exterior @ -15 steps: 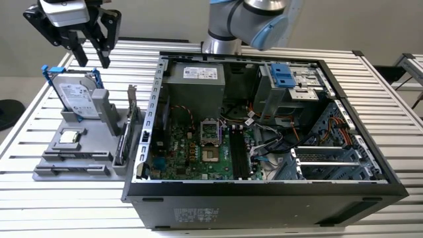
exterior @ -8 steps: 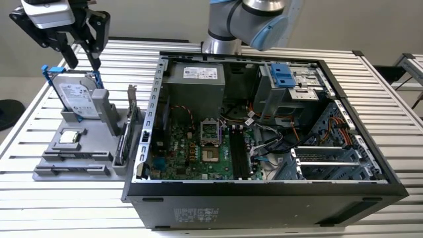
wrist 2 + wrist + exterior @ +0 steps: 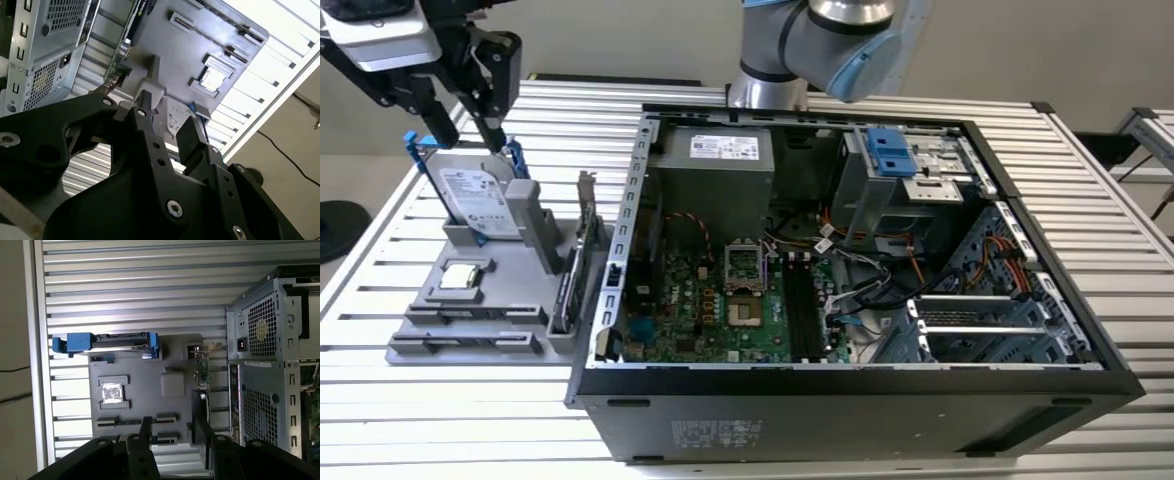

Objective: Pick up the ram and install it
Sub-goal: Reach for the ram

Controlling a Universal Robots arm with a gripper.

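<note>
- In the exterior view's upper left, the end effector (image 3: 474,138) hangs over the hard drive (image 3: 478,200), its fingers apart and empty.
- The ram (image 3: 566,292) appears to stand on edge in the grey holder (image 3: 454,340), centre-left; pickup and installation both remain.

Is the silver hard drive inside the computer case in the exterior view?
No, the hard drive stands in the grey holder on the table, outside the computer case.

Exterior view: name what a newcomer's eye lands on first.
The open computer case dominates the middle, its motherboard exposed. At the exterior view's left, the black hand hangs open above a grey tray where a blue-framed hard drive stands on edge.
</note>
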